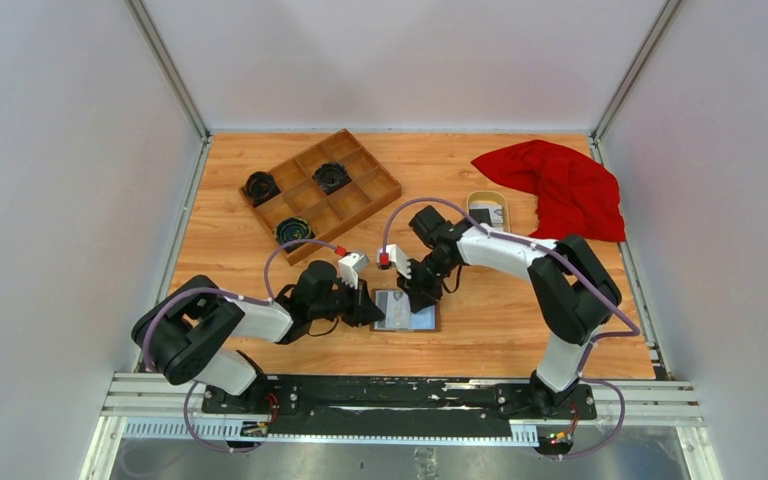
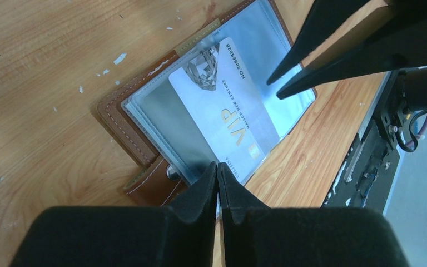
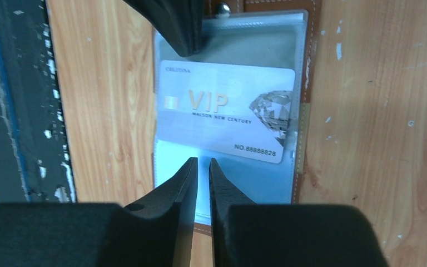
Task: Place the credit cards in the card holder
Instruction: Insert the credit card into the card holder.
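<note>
Pressure is being put on the open wallet (image 1: 415,320), which is lying near the front edge of the table (image 1: 480,340), just beyond the arm bases and between the two claws. It is being pinned by the left claw (image 2: 217,169), whose fingers are being pressed tight together with their tips on the clear sleeve beside the snap tab. Whether any film is being pinched there cannot be told.

A pale card (image 3: 228,111) marked VIP is being seen flat and face up within the outline of that sleeve; whether it is fully under the film cannot be told. Its long axis is running near to far across the table, crosswise to both claws. The end with the small printing is pointing toward the front rail, and the diamond end is pointing away, toward the wallet's stitched far edge.

One long edge is being faced by the left claw and the other by the right claw (image 3: 202,164). The right claw is being held just beside its edge, tips over the sleeve, closed down to a thin slit with nothing visibly gripped. It is judged the better placed to nudge the card sideways toward the robot's left.

Farther off to the right, a dark card (image 1: 481,214) is waiting in a yellow dish (image 1: 487,194), well apart from the wallet.
</note>
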Available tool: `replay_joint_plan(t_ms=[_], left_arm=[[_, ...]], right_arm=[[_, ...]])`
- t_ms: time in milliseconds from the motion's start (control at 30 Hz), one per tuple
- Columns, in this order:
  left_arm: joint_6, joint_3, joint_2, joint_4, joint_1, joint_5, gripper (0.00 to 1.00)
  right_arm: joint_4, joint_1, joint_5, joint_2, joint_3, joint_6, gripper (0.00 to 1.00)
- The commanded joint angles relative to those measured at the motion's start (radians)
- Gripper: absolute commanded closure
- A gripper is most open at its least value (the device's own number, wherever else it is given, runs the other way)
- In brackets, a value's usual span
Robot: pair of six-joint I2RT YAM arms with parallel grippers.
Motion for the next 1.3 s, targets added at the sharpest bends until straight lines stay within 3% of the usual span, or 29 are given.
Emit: replay_joint_plan(t_ms=[0, 233, 733, 1133, 1267], left_arm=[[0.027, -0.018, 0.026, -0.057, -0.005, -0.005, 0.92], [0.028, -0.015, 0.034, -0.056, -0.005, 0.004, 0.92], [0.027, -0.016, 0.048, -0.055, -0.005, 0.010, 0.91], [-0.095, -0.041, -0.198, -0.060, 0.003, -0.012, 0.70], [-0.080, -0.048, -0.263, -0.156, 0.007, -0.055, 0.65]], right_arm=[[0.019, 0.022, 0.106, 0.037, 0.005, -0.048, 0.83], [0.025, 0.049, 0.173, 0.096, 0.038, 0.038, 0.80], [0.029, 0.049, 0.021, 0.166, 0.100, 0.198, 0.75], [0.027, 0.043, 0.027, 0.145, 0.097, 0.228, 0.74], [0.025, 0.042, 0.026, 0.140, 0.095, 0.228, 0.74]])
